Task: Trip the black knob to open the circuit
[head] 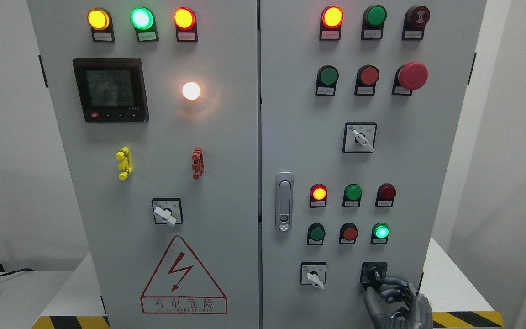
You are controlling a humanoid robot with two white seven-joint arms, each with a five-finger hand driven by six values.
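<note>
The black knob [374,274] sits on a black square plate at the lower right of the cabinet's right door [299,137]. My right hand [375,287] rises from the bottom edge just below it. The grey fingers [395,292] are curled, with the top fingertip touching the knob's lower right side and the thumb just under its lower left. The knob's upper part stays in plain sight above the fingers. My left arm is out of the picture.
A white rotary switch [314,276] sits left of the knob. Above it are a lit green button [381,231] and a red button [349,233]. A door latch [284,201] is at the door's left edge, and the cabinet stands on a white table [454,288].
</note>
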